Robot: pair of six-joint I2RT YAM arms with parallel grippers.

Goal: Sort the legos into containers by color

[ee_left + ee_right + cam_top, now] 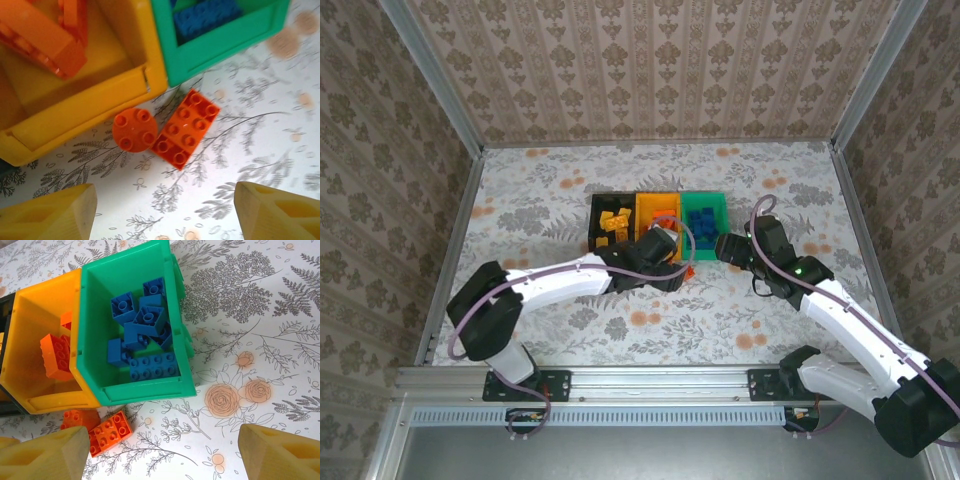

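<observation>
Left gripper [160, 217]: jaws spread wide, released, grasping nothing and touching nothing; its yellow fingers [47, 212] stand to either side of a bare patch of table [280, 150]. Two legos lie loose on that table just beyond the fingers: a round red-orange piece [134, 129], four studs up, close against the outer near wall of the yellow-orange bin [95, 102], and a rectangular red-orange brick [186, 128], eight studs up, set on a diagonal, its edge touching the round piece and one corner just below the green bin [220, 47]. Right gripper [160, 455]: jaws likewise wide apart, empty, above the table on the near side of the green bin. Containers: three bins joined in a row near the table's middle, with the black bin [595, 215] on the left, the yellow-orange in the centre and the green on the right. Contents: yellow-orange bricks [613, 222] in the black bin; red-orange bricks [56, 356] in the yellow-orange bin; several blue bricks [145, 335] heaped in the green bin. Surface: pale cloth printed with grey leaves and small orange flowers. Enclosure: walls [660, 70] of brown damask-pattern paper on three sides, metal posts [432, 75] at the corners, a metal rail [650, 380] along the near edge carrying both arm bases.
</observation>
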